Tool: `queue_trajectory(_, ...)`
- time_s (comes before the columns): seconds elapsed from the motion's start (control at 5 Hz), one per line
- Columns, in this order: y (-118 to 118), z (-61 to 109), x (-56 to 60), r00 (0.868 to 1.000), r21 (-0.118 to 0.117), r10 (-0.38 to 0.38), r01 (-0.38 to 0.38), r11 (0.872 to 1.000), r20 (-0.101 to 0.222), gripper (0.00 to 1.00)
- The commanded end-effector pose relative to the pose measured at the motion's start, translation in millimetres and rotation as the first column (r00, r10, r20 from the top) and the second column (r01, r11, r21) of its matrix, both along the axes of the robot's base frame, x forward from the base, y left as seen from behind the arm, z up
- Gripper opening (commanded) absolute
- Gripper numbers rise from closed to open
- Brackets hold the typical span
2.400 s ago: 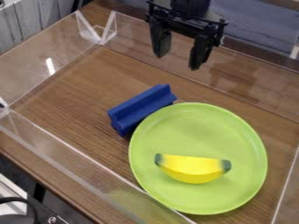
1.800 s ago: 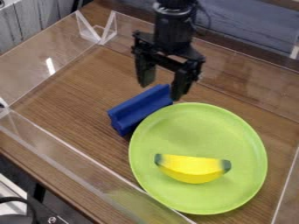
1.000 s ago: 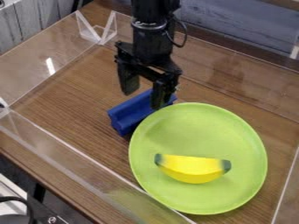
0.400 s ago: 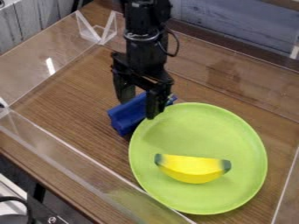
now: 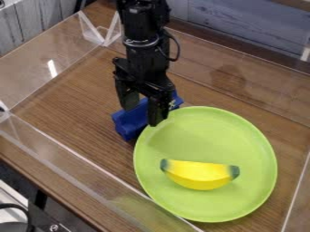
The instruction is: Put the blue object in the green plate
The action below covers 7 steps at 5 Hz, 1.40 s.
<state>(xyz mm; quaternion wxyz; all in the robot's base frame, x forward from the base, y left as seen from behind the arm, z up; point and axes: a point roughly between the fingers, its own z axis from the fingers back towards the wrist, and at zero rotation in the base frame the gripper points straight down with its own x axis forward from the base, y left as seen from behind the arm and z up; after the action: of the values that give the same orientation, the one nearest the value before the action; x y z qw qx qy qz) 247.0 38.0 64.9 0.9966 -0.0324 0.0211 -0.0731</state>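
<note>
The dark blue block (image 5: 129,122) lies on the wooden table just left of the green plate (image 5: 230,145), its middle hidden behind the gripper. My gripper (image 5: 140,111) points straight down over the block's middle, jaws open, one finger on each side of it. I cannot tell whether the fingertips touch it. A yellow banana-shaped piece (image 5: 200,172) lies in the plate's near half.
Clear acrylic walls (image 5: 49,54) fence the wooden table (image 5: 72,100) on the left, back and front. A small clear stand (image 5: 100,32) sits at the back left corner. The plate takes up the right front part.
The gripper has come forward and left from the back of the table and sunk down over the blue block. Its jaws stayed open. Block, plate and yellow piece have not moved.
</note>
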Motion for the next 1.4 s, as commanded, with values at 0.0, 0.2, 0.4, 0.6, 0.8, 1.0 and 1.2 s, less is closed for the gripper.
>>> queue_trajectory(0.0,3.9,4.0,3.8,0.999,-0.004,-0.009,0.010,1.000,0.040,1.00)
queue_trajectory(0.2,4.3,0.7,3.5,0.999,-0.013,-0.017,0.018,1.000,0.042,1.00)
queue_trajectory(0.4,4.4,-1.8,3.1,0.999,-0.019,-0.024,0.025,1.000,0.046,1.00)
queue_trajectory(0.6,5.7,-3.2,4.4,0.998,-0.019,-0.032,0.034,0.999,0.053,1.00)
queue_trajectory(0.8,7.0,-4.0,5.1,0.997,-0.020,-0.040,0.041,0.999,0.059,1.00)
queue_trajectory(1.0,7.5,-3.6,5.7,0.997,-0.020,-0.047,0.049,0.999,0.064,1.00)
queue_trajectory(1.2,7.4,-2.8,5.8,0.996,-0.018,-0.054,0.055,0.998,0.068,1.00)
